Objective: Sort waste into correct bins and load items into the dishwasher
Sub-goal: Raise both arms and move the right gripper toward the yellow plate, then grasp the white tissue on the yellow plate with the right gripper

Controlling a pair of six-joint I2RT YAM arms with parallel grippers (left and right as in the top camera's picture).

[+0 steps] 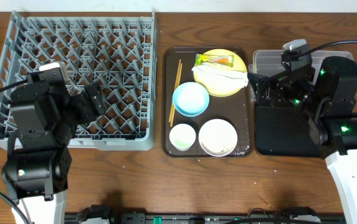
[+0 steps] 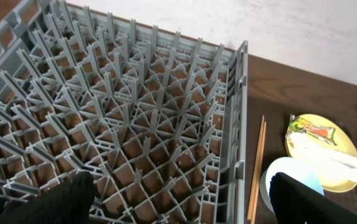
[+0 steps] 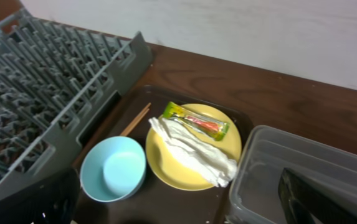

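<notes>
Overhead view, brown wooden table (image 1: 134, 180), pale wall (image 3: 228, 31) behind, left gripper (image 2: 181, 202) and right gripper (image 3: 175, 202) both spread apart

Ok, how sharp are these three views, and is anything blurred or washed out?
Overhead: evenly lit and sharp, dish rack pegs distinct. Left wrist: rack crisp, but the near fingers are dark, blurred shapes. Right wrist: softer overall; the napkin on the yellow plate loses detail, the clear box looks hazy.

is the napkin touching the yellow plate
Touching. The right wrist view shows the crumpled white napkin lying right on the yellow plate, with bare plate showing on both sides of it.
</notes>
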